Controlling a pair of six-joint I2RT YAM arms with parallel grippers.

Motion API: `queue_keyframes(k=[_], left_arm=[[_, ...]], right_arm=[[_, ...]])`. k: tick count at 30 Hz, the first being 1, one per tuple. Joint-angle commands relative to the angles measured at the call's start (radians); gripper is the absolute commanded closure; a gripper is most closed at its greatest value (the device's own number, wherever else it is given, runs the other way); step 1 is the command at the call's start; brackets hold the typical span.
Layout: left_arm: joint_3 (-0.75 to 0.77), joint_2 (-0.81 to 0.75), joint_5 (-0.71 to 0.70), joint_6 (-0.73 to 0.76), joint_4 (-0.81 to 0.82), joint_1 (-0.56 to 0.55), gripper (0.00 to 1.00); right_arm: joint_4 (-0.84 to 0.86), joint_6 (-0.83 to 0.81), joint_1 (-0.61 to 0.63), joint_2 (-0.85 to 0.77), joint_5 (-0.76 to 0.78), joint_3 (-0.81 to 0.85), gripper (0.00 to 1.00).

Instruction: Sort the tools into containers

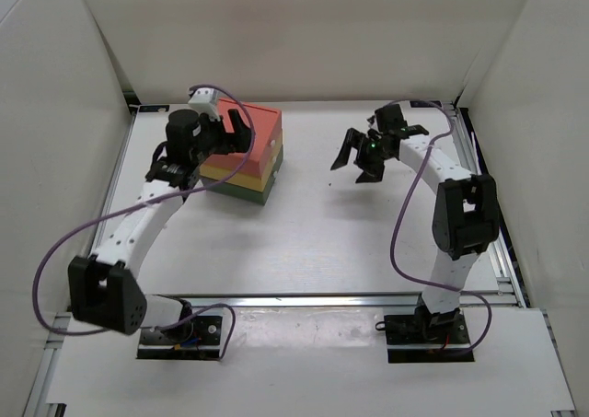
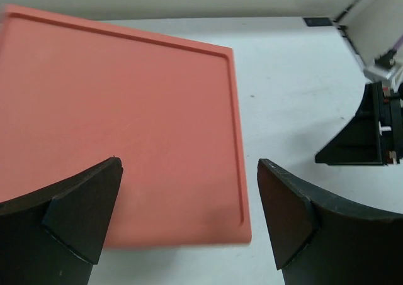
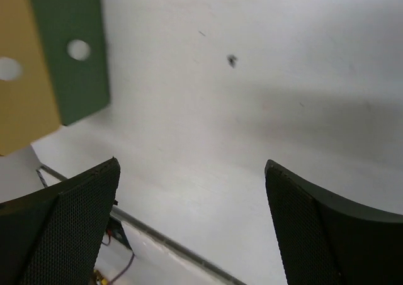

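Note:
The stack of three drawer boxes [image 1: 250,159] stands at the back left: salmon-red top [image 1: 262,122], yellow middle, dark green bottom. My left gripper [image 1: 236,130] hovers open and empty over the salmon top [image 2: 126,121]. My right gripper [image 1: 357,164] is open and empty above bare table right of the stack, and also shows in the left wrist view [image 2: 371,134]. In the right wrist view the gripper [image 3: 192,222] faces the green drawer front [image 3: 69,52] and the yellow drawer front [image 3: 19,90], each with a round white knob. No tools are in view.
White walls enclose the table on the left, back and right. An aluminium rail [image 1: 304,299] runs along the near edge and also shows in the right wrist view [image 3: 170,241]. Purple cables loop beside both arms. A small dark speck [image 3: 232,60] marks the table.

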Motion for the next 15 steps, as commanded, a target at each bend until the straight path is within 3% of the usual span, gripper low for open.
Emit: queue_keyframes(k=[1, 4, 10, 15], left_arm=[[-0.005, -0.166, -0.164, 0.104, -0.210, -0.001, 0.01], [-0.080, -0.301, -0.140, 0.234, -0.251, 0.001, 0.01], [-0.366, -0.646, -0.279, 0.230, -0.125, 0.002, 0.01], [-0.515, -0.801, -0.337, 0.229, -0.070, -0.001, 0.01]], right_arm=[[-0.086, -0.040, -0.034, -0.055, -0.011, -0.062, 0.01], [-0.175, -0.080, -0.070, -0.067, 0.041, -0.026, 0.01], [-0.242, -0.111, -0.165, -0.132, 0.084, -0.029, 0.01], [-0.242, -0.123, -0.181, -0.199, 0.129, -0.093, 0.01]])
